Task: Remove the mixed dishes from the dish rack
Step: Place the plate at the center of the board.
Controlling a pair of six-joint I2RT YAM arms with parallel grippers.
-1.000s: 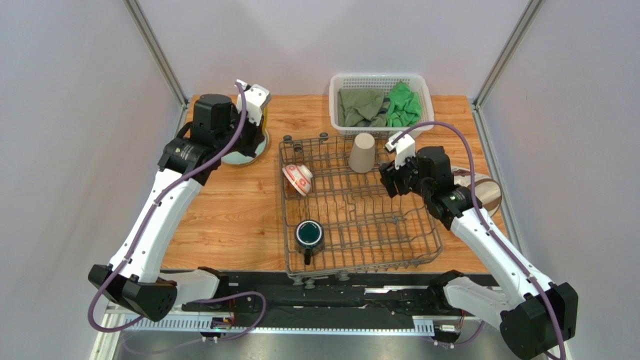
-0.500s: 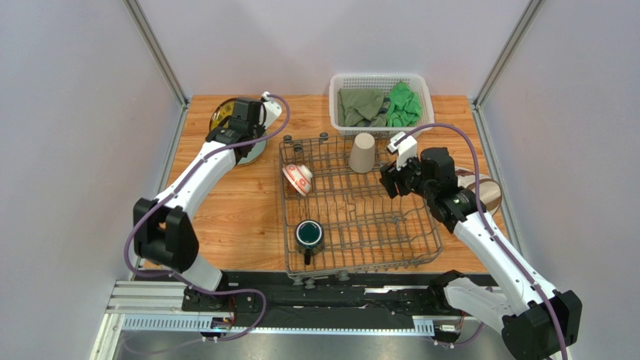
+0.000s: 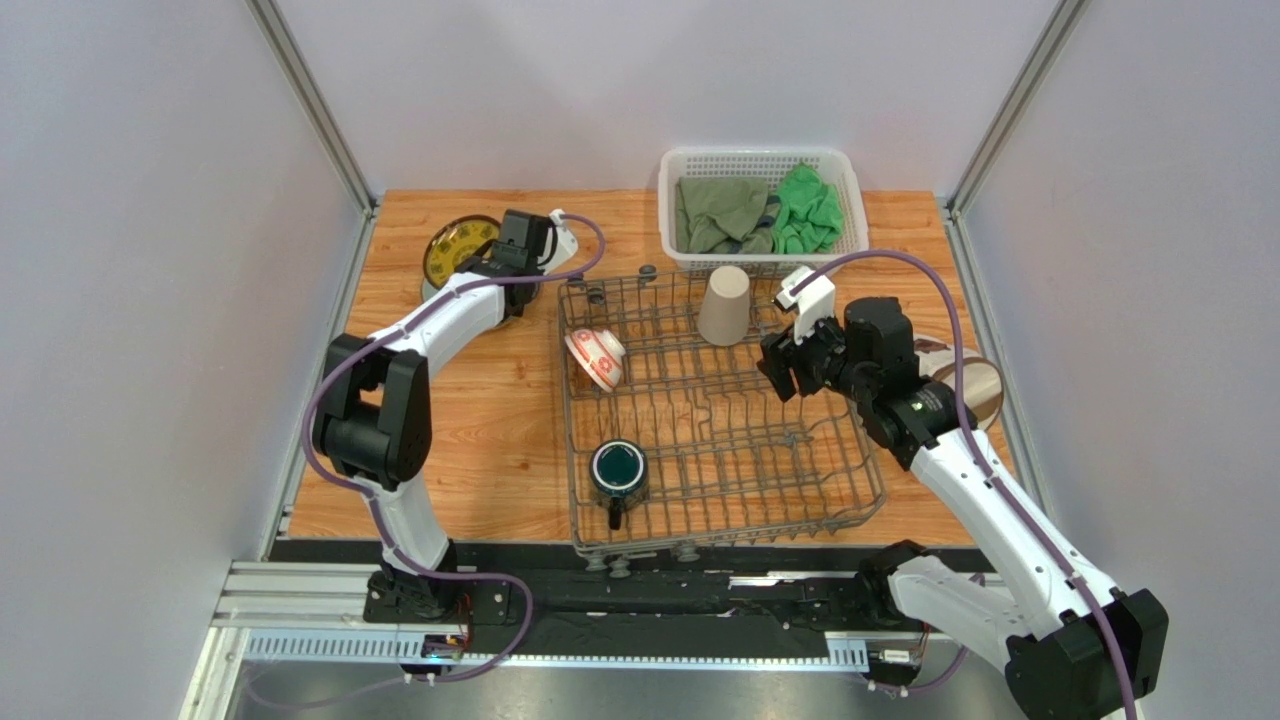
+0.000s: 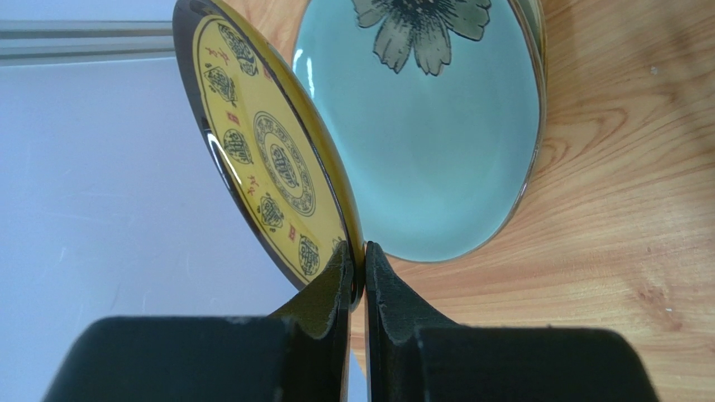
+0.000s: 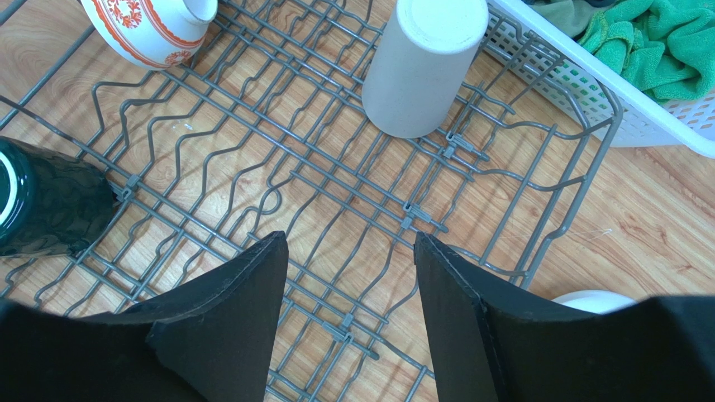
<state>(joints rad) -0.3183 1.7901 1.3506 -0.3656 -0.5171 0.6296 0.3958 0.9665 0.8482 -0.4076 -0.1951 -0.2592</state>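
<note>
My left gripper is shut on the rim of the yellow-and-green plate at the back left of the table. In the left wrist view the gripper holds that plate tilted on edge over the pale green plate, which lies flat on the wood. My right gripper is open and empty above the dish rack; its wrist view shows bare wires below. In the rack stand the beige cup, upside down, the red-and-white bowl and the teal mug.
A white mesh basket with green cloths stands behind the rack. A cream plate lies right of the rack, partly behind my right arm. Grey walls and metal posts close in the table on three sides.
My left arm has stretched out low and swung the yellow-and-green plate down to the back left, over the pale green plate. My right arm has hardly moved.
</note>
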